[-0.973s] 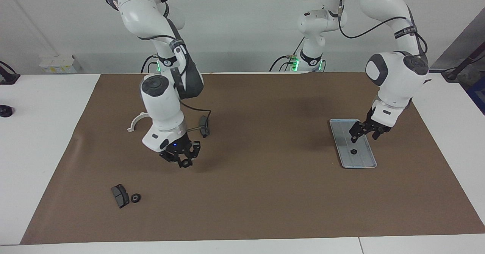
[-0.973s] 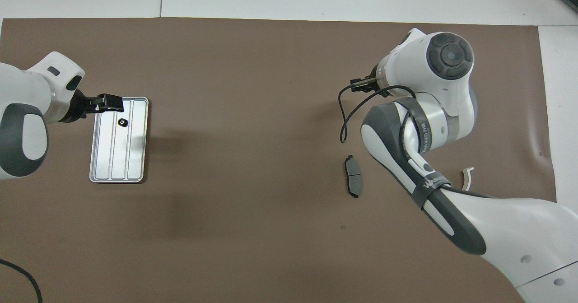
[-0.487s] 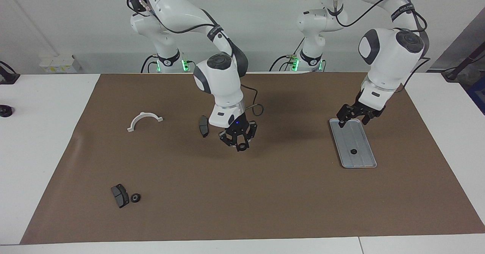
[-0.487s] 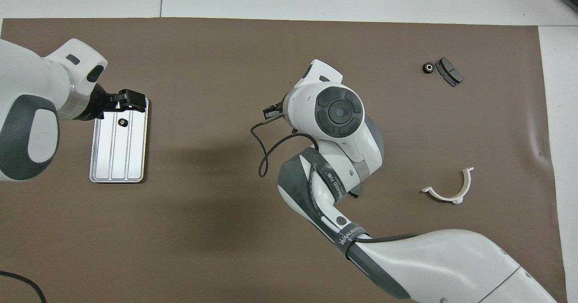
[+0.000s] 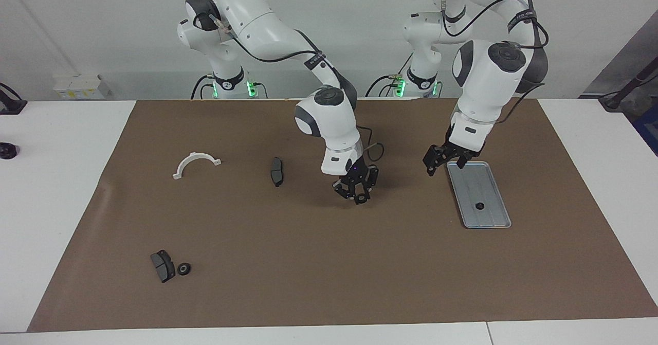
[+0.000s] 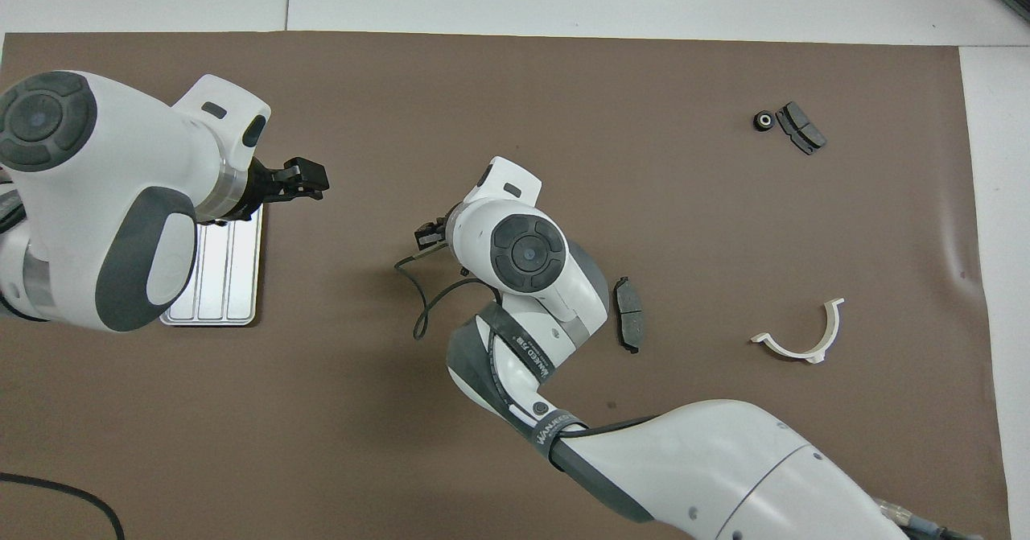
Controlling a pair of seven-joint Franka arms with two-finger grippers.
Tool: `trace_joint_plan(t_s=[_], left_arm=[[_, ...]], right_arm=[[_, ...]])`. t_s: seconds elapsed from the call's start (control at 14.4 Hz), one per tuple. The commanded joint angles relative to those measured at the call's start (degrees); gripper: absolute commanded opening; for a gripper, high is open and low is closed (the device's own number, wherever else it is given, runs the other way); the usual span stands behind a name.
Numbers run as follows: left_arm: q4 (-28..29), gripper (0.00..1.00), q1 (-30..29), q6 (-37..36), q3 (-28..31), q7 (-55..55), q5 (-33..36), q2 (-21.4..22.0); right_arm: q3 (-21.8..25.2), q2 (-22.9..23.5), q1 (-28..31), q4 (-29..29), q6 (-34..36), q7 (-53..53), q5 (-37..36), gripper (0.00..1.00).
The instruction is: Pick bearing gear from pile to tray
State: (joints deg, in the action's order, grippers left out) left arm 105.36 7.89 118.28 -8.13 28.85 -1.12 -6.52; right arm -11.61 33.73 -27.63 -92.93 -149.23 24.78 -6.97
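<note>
The pile lies toward the right arm's end of the mat: a black bearing gear (image 5: 183, 268) beside a dark grey pad (image 5: 162, 266), also in the overhead view as the gear (image 6: 761, 120) and the pad (image 6: 801, 127). My right gripper (image 5: 358, 193) is over the middle of the mat, shut on a black bearing gear (image 5: 362, 199); it also shows in the overhead view (image 6: 425, 235). The silver tray (image 5: 470, 180) holds one bearing gear (image 5: 479, 205). My left gripper (image 5: 444, 161) is open and empty, in the air just past the tray's edge toward the middle of the mat. In the overhead view the left arm covers part of the tray (image 6: 227, 282).
A second dark pad (image 5: 276, 170) lies on the mat nearer to the robots than the pile, with a white half-ring bracket (image 5: 195, 163) beside it toward the right arm's end. A brown mat (image 5: 329, 283) covers the table.
My right gripper has carried the bearing gear from near the pile to the middle of the mat, toward the tray. My left gripper has risen off the tray and moved toward the middle.
</note>
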Motion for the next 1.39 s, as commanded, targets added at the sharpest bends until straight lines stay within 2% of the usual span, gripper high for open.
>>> trace_joint_plan(t_s=[0.0, 0.14, 0.28, 0.49, 0.63, 0.7, 0.76, 0.97, 1.11, 1.25, 1.32], left_arm=[[-0.51, 1.00, 3.08, 1.86, 0.83, 5.95, 2.08, -1.21], [-0.86, 1.00, 3.71, 2.48, 0.83, 7.71, 2.35, -1.56], [-1.65, 1.00, 5.19, 3.88, 0.83, 11.12, 2.53, -4.27], [-8.40, 1.00, 9.32, 3.98, 0.84, 21.57, 7.43, -11.74], [-9.21, 1.00, 14.05, 4.41, 1.27, 28.24, 9.37, -16.21], [-9.65, 1.00, 15.64, 6.94, 1.36, 33.68, 11.82, -18.15], [-9.56, 1.00, 16.09, 8.70, 1.19, 37.13, 13.67, -18.52], [-9.48, 1.00, 17.59, 13.71, 1.10, 39.69, 13.60, -21.24], [-7.99, 0.98, 18.03, 14.96, 1.10, 40.32, 13.69, -21.25], [-7.02, 0.74, 17.95, 16.89, 1.10, 40.24, 13.78, -21.42], [-6.06, 0.67, 18.03, 17.07, 1.10, 40.15, 13.87, -21.34]], right_arm=[[0.18, 0.20, -0.84, 0.82, 0.25, 7.89, -4.27, 0.98], [0.27, 0.11, 0.03, 1.00, 0.61, 8.71, -5.95, 1.00], [1.05, -0.68, 2.39, 1.00, 1.48, 8.09, -6.13, 1.00], [1.06, -3.23, 8.28, 1.08, 5.16, 4.94, -6.04, 1.00], [0.97, -4.11, 12.67, 1.09, 7.19, 0.82, -5.95, 1.00], [0.97, -4.37, 15.04, 1.17, 8.33, -1.90, -5.78, 1.00], [0.88, -4.38, 17.76, 1.17, 8.95, -4.97, -5.43, 1.00], [0.80, -4.38, 24.89, 1.09, 11.06, -11.49, -5.25, 1.00], [0.62, -4.38, 28.85, 1.08, 12.64, -16.32, -5.08, 1.00], [0.62, -4.29, 32.01, 1.00, 13.70, -18.97, -3.94, 0.99], [0.62, -4.29, 33.25, 1.00, 13.88, -20.11, -2.37, 0.97]])
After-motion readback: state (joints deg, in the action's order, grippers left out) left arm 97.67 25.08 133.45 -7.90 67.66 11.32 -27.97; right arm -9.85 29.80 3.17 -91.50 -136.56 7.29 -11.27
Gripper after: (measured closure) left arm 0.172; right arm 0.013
